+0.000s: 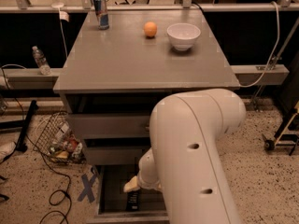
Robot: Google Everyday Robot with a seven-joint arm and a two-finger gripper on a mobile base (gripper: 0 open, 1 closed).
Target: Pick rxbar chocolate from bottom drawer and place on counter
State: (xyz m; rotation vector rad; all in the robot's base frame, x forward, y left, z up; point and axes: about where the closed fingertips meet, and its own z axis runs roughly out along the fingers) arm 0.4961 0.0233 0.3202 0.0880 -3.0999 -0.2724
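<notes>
The bottom drawer is pulled open below the two shallower drawers, dark inside. The rxbar chocolate, a small dark flat bar, lies on its floor near the front. My gripper reaches down into the drawer at the end of the white arm, its pale tip just above the back end of the bar. The arm hides the right half of the drawer. The counter is the broad grey top of the cabinet.
On the counter stand a blue-and-silver can at the back left, an orange and a white bowl at the back right. A wire basket of trash and cables lie on the floor at the left.
</notes>
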